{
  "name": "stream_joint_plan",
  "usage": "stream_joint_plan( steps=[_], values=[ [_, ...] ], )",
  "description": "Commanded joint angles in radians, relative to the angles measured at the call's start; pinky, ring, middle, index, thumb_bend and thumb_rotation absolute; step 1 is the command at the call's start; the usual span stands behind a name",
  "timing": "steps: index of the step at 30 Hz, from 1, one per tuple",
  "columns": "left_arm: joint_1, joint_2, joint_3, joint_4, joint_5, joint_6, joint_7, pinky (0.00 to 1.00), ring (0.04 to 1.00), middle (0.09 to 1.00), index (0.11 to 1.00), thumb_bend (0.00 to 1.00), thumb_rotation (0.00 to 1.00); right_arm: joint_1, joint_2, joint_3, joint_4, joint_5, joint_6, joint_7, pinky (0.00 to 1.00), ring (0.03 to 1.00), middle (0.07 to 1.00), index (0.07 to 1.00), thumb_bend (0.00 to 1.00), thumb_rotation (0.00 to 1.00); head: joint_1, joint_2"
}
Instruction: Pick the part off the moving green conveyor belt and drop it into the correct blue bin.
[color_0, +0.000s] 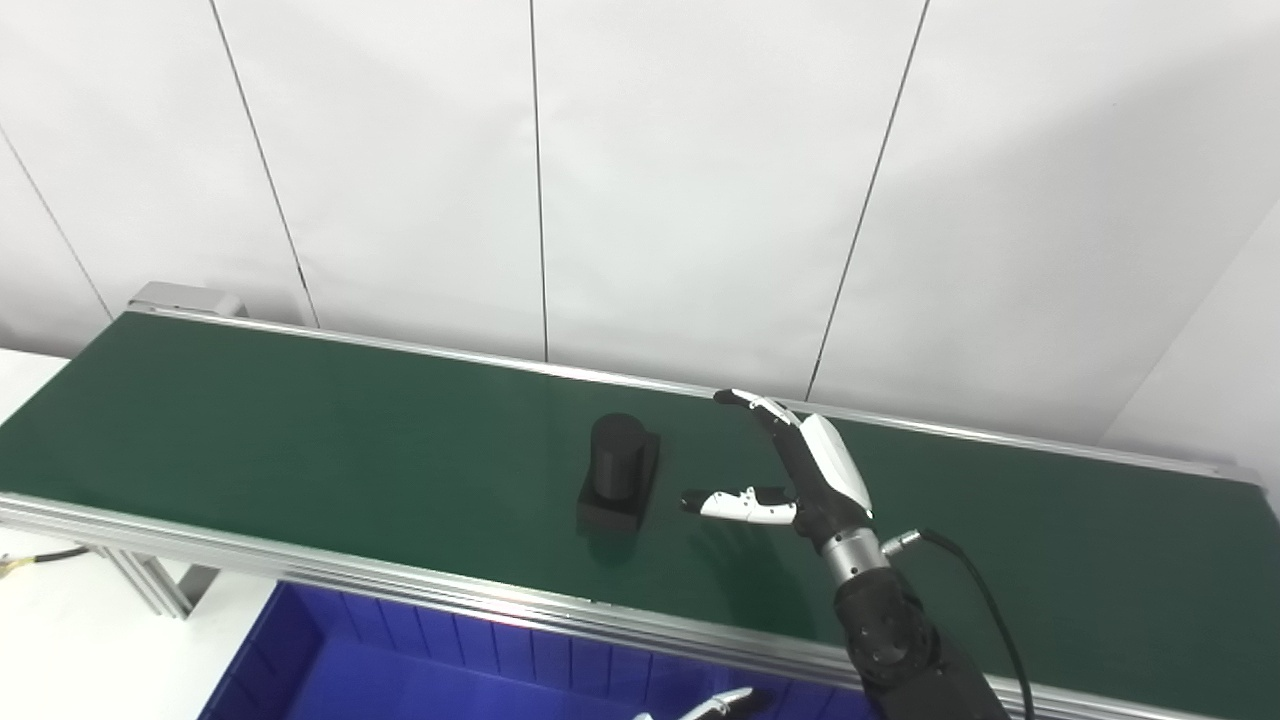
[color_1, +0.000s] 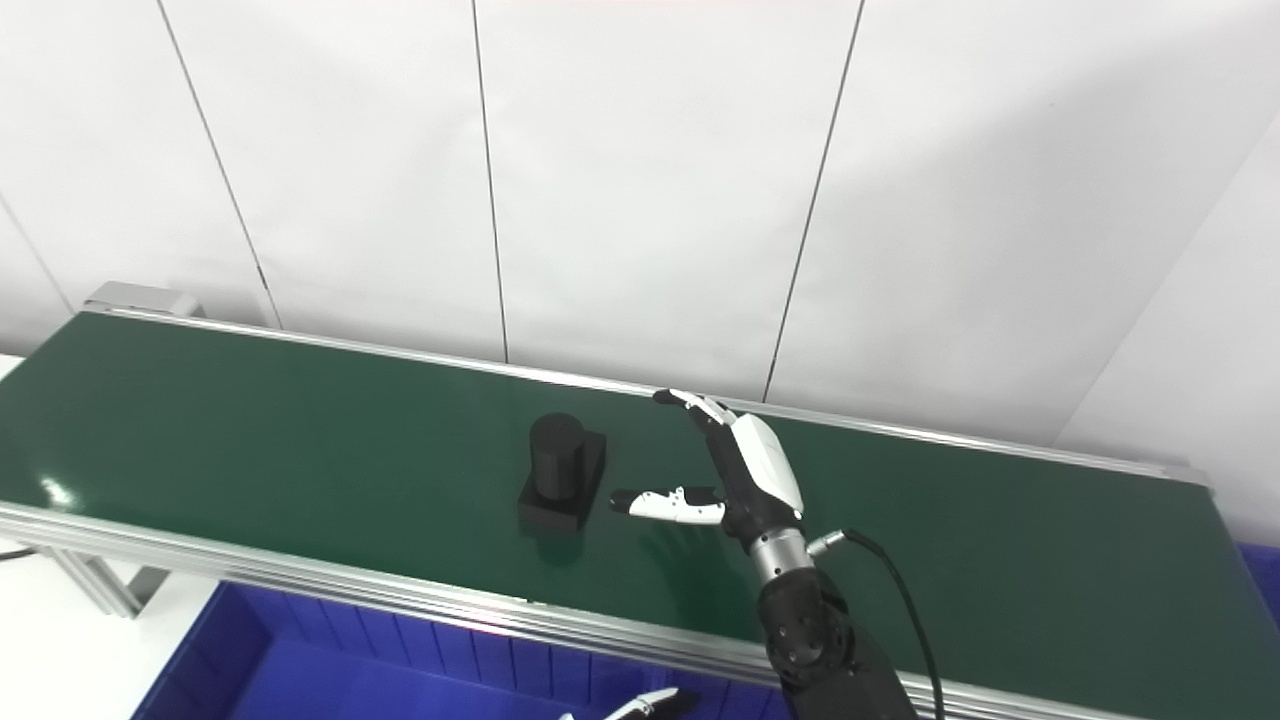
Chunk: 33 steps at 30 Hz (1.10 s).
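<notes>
- The right hand (color_0: 800, 470) was spread wide, holding nothing, with the part (color_0: 620, 482) just beyond its thumb.
- It likely needed to close around the cylinder, matching the belt (color_0: 300, 430).
- The left hand (color_0: 715, 707) barely showed; its state could not be told.

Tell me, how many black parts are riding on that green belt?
1: the black part sits mid-belt, just left of the open right robot hand. None seem hidden.

Left hand (color_0: 715, 707) (only fingers show) and blue bin (color_0: 330, 650) are cut off below.
</notes>
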Motion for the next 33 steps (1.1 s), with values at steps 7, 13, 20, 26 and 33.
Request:
stream_joint_plan(
  steps=[7, 13, 20, 26, 33],
  values=[
    [-0.001, 0.001, 0.0, -0.03, 0.01, -0.032, 0.009, 0.82, 0.829, 0.843, 0.839, 0.84, 0.95, -0.051, -0.001, -0.006, 0.026, 0.016, -0.012, -0.02, 0.87, 0.89, 0.871, 0.832, 1.0, 0.53, -0.001, 0.002],
    [0.004, 0.004, 0.001, -0.039, 0.015, -0.032, 0.009, 0.82, 0.831, 0.846, 0.843, 0.83, 0.94, -0.071, -0.003, -0.001, 0.073, 0.016, -0.031, -0.035, 0.8, 0.876, 0.867, 0.826, 1.0, 0.54, -0.003, 0.004],
    [0.006, 0.007, 0.005, -0.044, 0.005, -0.032, 0.001, 0.83, 0.83, 0.842, 0.842, 0.84, 0.94, -0.086, -0.002, 0.009, 0.105, 0.015, -0.046, -0.05, 0.78, 0.849, 0.852, 0.821, 1.0, 0.54, -0.009, 0.004],
    [0.01, 0.011, 0.013, -0.051, -0.001, -0.032, -0.013, 0.83, 0.829, 0.841, 0.842, 0.84, 0.94, -0.09, 0.0, 0.016, 0.116, 0.014, -0.037, -0.062, 0.76, 0.838, 0.845, 0.82, 1.0, 0.54, -0.021, 0.004],
    [0.016, 0.018, 0.017, -0.059, -0.001, -0.032, -0.022, 0.83, 0.831, 0.842, 0.842, 0.83, 0.94, -0.085, 0.0, 0.019, 0.115, 0.016, -0.044, -0.073, 0.76, 0.835, 0.843, 0.818, 1.0, 0.53, -0.035, 0.006]
  ],
)
